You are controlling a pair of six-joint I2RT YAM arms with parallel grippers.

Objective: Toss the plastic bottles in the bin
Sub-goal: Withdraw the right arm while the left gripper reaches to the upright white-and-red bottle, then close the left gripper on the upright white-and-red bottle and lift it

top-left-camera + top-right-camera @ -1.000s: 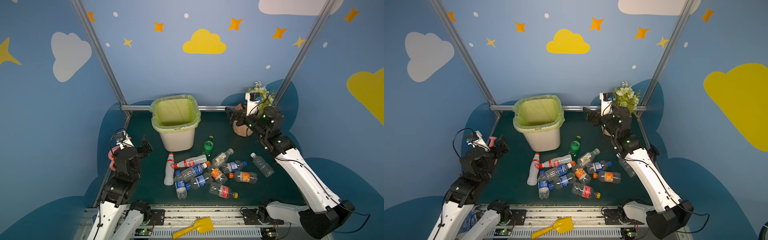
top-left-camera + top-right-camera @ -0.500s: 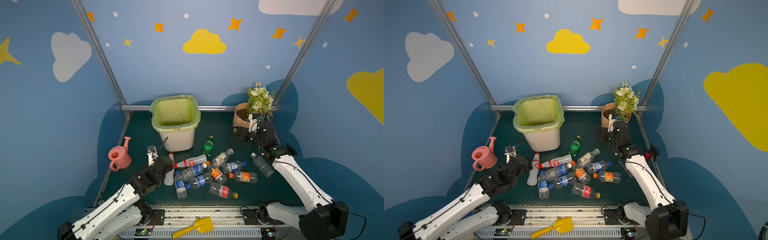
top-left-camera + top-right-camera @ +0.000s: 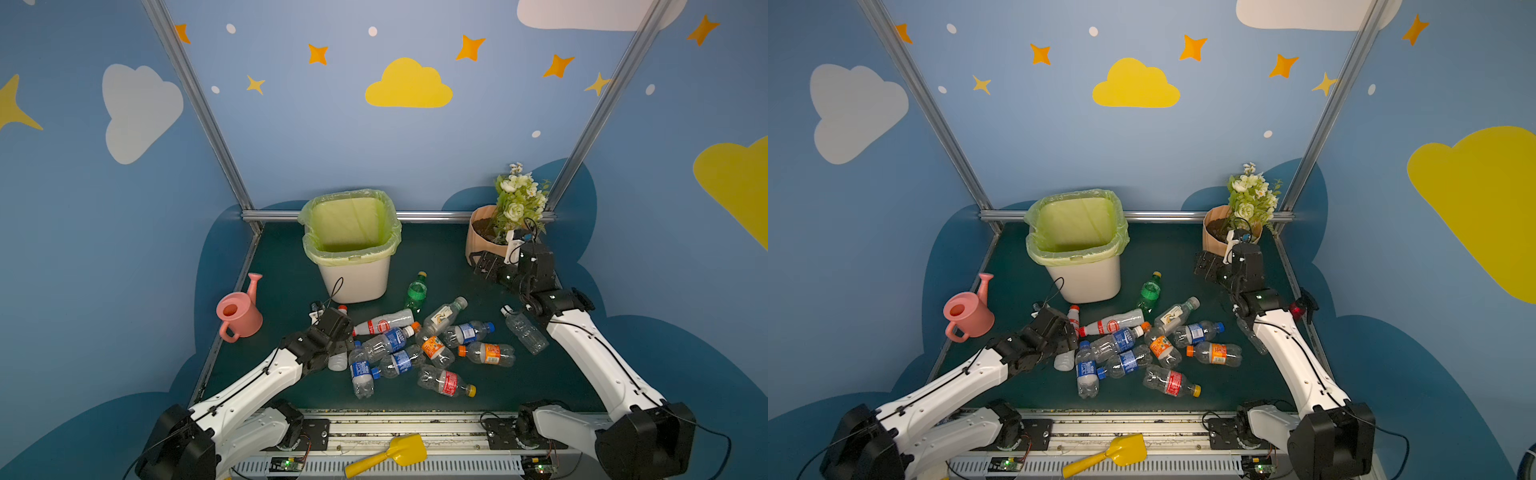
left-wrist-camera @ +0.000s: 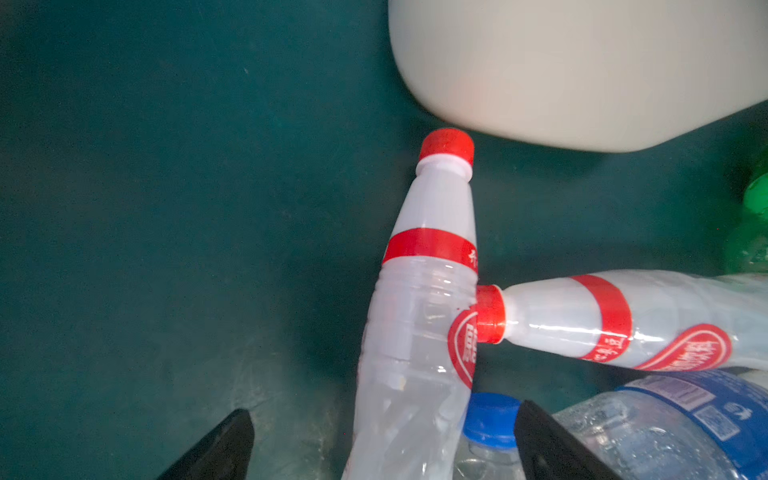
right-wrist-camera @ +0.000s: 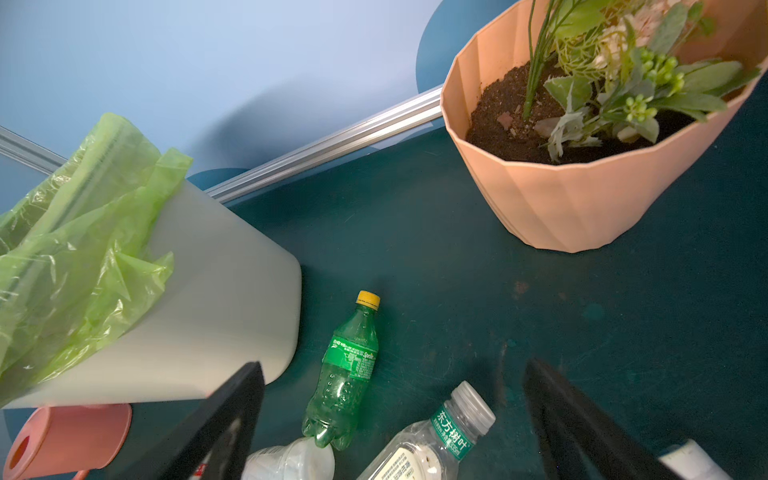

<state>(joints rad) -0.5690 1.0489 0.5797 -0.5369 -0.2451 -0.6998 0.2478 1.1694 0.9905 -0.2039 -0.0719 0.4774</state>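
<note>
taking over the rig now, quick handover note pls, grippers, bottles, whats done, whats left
Left gripper: open, jaws either side of a white red-capped bottle lying in front of the bin; not closed on it yet.
Right gripper: open, empty, above the table by the flower pot, facing the green bottle.
Bottles: about a dozen, all on the table in a loose pile in front of the bin; one clear bottle lies apart beside the right arm.
Done: nothing; no bottle shows in the bin.
To do: grasp and bin every bottle, white one first.
</note>
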